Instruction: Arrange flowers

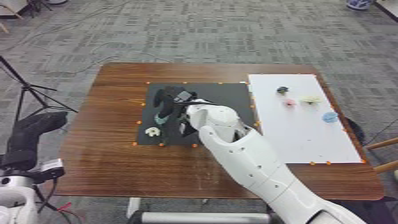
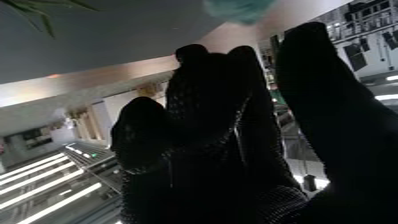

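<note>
Pot [image 1: 360, 4]: stood on the carpet at 1 o'clock from the table, rounded, patterned in blue and white; too cut off to tell what was inside.
Table [image 1: 98, 172]: was of brown wood, smooth and grained, with straight edges.
Mat [image 1: 226, 92]: lay flat near the middle of the table, black, matte and four-sided, with small orange marks round its border.
Board [image 1: 311, 145]: lay at 3 o'clock from the mat, white, smooth and oblong.
White flower [image 1: 153, 131]: lay on the mat at 8 o'clock, roundish and lobed.
Teal flower [image 1: 161, 119]: was at 9 o'clock of the mat, just beside the right hand [image 1: 166, 96]; looked soft and fluffy in the right wrist view.
Leaves [image 2: 43, 17]: showed thin, pointed and green against a dark surface.
Dark flower [image 1: 282, 90]: lay on the board at 11 o'clock, small and compact.
Pink flower [image 1: 290, 102]: lay just beside it, also towards 11 but nearer the centre.
Cream flower [image 1: 309, 99]: lay at 12, pale and ruffled.
Blue flower [image 1: 330, 117]: lay at 3, round and flat-looking.
Right hand: was over the mat at 10 o'clock, open, fingers loosely extended and thumb well apart, gripping nothing.
Left hand [image 1: 43, 124]: was past the table's edge at 9 o'clock, in black fabric; could not be read as open or closed.
</note>
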Robot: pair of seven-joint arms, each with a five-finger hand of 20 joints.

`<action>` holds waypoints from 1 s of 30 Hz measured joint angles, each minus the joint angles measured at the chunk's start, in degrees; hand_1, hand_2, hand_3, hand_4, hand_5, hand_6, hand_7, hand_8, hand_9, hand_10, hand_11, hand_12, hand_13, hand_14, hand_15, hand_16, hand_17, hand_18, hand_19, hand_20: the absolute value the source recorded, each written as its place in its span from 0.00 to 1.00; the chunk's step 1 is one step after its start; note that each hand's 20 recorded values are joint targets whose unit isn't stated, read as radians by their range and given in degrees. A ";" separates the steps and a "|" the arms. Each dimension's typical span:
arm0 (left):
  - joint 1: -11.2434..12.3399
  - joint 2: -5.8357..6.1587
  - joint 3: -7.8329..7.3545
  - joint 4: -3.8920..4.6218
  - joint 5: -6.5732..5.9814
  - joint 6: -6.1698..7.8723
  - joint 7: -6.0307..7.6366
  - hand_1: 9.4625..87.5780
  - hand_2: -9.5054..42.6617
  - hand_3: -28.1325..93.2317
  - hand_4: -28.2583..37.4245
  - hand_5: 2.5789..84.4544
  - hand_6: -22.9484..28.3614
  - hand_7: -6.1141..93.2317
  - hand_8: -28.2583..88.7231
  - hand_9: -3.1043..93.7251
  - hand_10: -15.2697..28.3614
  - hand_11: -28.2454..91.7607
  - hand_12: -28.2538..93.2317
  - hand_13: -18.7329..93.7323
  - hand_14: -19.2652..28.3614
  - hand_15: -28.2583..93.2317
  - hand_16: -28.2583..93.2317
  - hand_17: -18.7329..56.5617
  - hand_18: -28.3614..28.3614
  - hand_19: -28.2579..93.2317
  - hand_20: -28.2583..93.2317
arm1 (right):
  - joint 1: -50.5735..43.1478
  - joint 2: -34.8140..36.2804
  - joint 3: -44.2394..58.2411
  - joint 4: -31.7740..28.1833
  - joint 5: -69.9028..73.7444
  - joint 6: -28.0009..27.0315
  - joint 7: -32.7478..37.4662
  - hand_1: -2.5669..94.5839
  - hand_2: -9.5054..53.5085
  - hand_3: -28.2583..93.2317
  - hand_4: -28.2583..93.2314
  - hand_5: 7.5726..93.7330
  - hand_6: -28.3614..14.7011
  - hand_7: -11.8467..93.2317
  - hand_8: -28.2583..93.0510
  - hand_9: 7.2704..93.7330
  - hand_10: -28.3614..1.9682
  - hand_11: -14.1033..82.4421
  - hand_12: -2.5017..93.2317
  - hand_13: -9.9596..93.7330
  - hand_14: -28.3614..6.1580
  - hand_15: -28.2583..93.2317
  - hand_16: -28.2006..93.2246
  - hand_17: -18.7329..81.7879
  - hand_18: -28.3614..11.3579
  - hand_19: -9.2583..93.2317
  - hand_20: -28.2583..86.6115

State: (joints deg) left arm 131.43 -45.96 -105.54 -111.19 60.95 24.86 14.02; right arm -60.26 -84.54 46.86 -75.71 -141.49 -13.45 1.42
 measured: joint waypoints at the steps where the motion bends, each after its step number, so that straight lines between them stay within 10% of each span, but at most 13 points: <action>1: 0.16 -0.15 0.00 -0.03 -0.03 -0.01 0.01 0.12 0.27 0.82 0.00 0.63 0.46 0.26 0.17 0.58 0.66 0.40 0.34 0.55 0.75 0.41 0.25 0.34 0.72 0.33 0.39 | 0.02 0.05 0.00 -0.11 0.27 -0.36 0.25 0.45 0.00 0.81 0.09 0.54 0.73 0.27 0.16 0.63 0.48 0.23 0.14 0.95 0.72 0.65 0.51 0.76 0.39 1.00 0.64; 10: 0.89 -0.79 0.12 -0.81 -0.07 -0.02 -0.06 0.12 0.26 0.82 0.00 0.63 0.46 0.25 0.17 0.58 0.67 0.40 0.35 0.55 0.75 0.41 0.25 0.34 0.72 0.33 0.39 | 1.46 3.10 -2.22 -3.11 4.77 -1.94 2.21 0.42 0.00 0.82 0.09 0.46 0.68 0.25 0.16 0.56 0.45 0.22 0.15 0.88 0.63 0.62 0.51 0.69 0.31 0.97 0.62; 16: 2.01 -0.81 -0.50 -2.18 -0.08 0.05 -0.02 0.12 0.25 0.82 0.00 0.63 0.46 0.26 0.17 0.58 0.67 0.40 0.35 0.55 0.75 0.41 0.25 0.34 0.73 0.33 0.39 | 2.25 12.57 -0.24 -18.03 18.18 1.48 6.17 0.36 0.00 0.82 0.08 0.43 0.62 0.23 0.18 0.48 0.41 0.21 0.19 0.68 0.38 0.56 0.48 0.48 0.16 0.75 0.65; 24: 5.05 -1.55 -4.07 -4.36 -0.47 0.44 0.66 0.12 0.22 0.82 0.00 0.63 0.46 0.26 0.17 0.59 0.67 0.41 0.35 0.56 0.75 0.42 0.25 0.34 0.72 0.34 0.39 | -6.65 29.82 20.98 -37.53 16.32 14.97 6.45 0.31 0.00 0.80 0.08 0.43 0.59 0.22 0.19 0.48 0.39 0.21 0.20 0.66 0.35 0.51 0.47 0.45 0.15 0.69 0.65; 30: 5.38 -2.54 -3.19 -4.47 -0.48 0.83 0.97 0.13 0.22 0.82 0.00 0.64 0.46 0.26 0.17 0.59 0.68 0.41 0.35 0.56 0.76 0.42 0.25 0.34 0.73 0.34 0.39 | -20.54 41.96 37.33 -36.75 16.86 14.54 9.05 0.31 0.00 0.79 0.08 0.43 0.58 0.21 0.19 0.48 0.37 0.21 0.21 0.67 0.36 0.53 0.48 0.46 0.15 0.72 0.67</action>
State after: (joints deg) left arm 136.81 -48.50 -108.73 -115.67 60.46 25.69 14.99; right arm -80.80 -42.58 84.19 -112.47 -124.63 1.08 10.47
